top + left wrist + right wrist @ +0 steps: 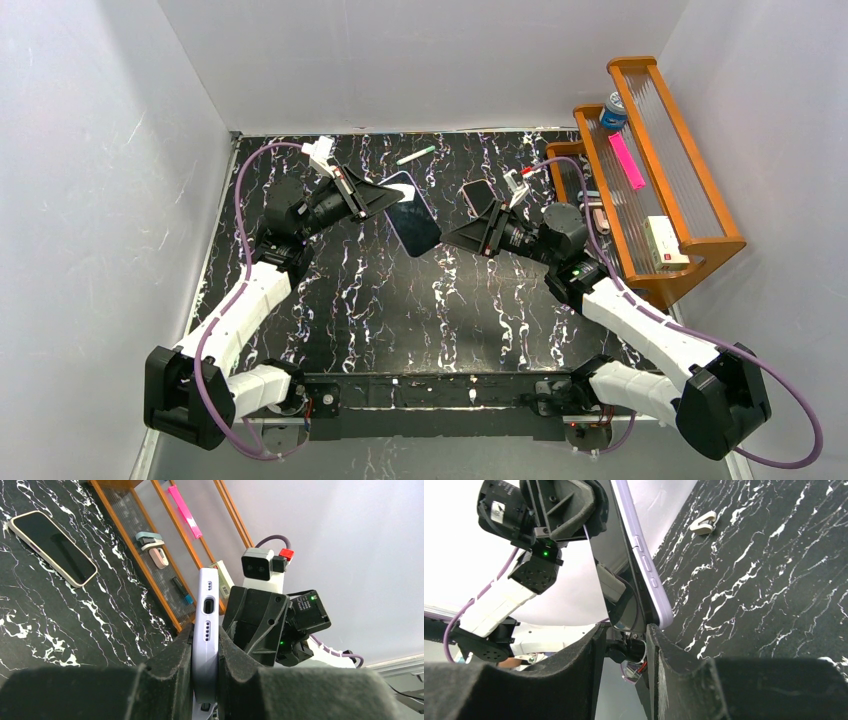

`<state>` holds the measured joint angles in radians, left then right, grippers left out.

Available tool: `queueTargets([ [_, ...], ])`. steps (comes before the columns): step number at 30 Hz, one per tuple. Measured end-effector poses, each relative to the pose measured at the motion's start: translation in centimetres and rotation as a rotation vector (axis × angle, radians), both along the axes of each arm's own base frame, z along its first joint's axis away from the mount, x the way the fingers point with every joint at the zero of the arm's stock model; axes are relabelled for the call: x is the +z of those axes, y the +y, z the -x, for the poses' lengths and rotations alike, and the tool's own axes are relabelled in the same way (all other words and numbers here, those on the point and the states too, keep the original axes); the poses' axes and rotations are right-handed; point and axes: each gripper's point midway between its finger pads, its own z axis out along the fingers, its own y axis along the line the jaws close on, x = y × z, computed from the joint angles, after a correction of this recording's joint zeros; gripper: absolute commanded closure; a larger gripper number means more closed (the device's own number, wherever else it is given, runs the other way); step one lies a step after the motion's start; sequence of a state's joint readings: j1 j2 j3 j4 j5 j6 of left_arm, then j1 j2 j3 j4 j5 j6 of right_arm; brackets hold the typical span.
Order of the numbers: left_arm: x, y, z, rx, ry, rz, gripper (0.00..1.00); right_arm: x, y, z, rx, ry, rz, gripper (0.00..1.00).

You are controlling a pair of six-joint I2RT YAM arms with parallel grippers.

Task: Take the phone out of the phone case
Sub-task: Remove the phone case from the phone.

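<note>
Lilac phone case (206, 625), with the dark phone (417, 228) inside, is clamped at one end in my left gripper (372, 197), raised above the marble table (400, 320). Its long axis slants toward my right gripper (455, 235), whose fingers stand apart at the free corner.
</note>
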<state>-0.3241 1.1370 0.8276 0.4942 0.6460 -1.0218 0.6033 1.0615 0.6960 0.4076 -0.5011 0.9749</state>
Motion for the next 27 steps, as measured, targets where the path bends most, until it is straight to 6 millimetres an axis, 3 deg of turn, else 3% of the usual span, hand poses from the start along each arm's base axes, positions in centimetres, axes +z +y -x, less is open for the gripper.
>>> queueTargets([
  [11, 0.9, 0.0, 0.0, 0.000, -0.016, 0.029, 1.00, 1.2, 0.3, 0.3, 0.026, -0.014, -0.050, 0.60],
  [27, 1.7, 0.1, -0.2, 0.013, -0.022, 0.060, 1.00, 0.9, 0.2, -0.1, 0.007, -0.001, -0.042, 0.59],
])
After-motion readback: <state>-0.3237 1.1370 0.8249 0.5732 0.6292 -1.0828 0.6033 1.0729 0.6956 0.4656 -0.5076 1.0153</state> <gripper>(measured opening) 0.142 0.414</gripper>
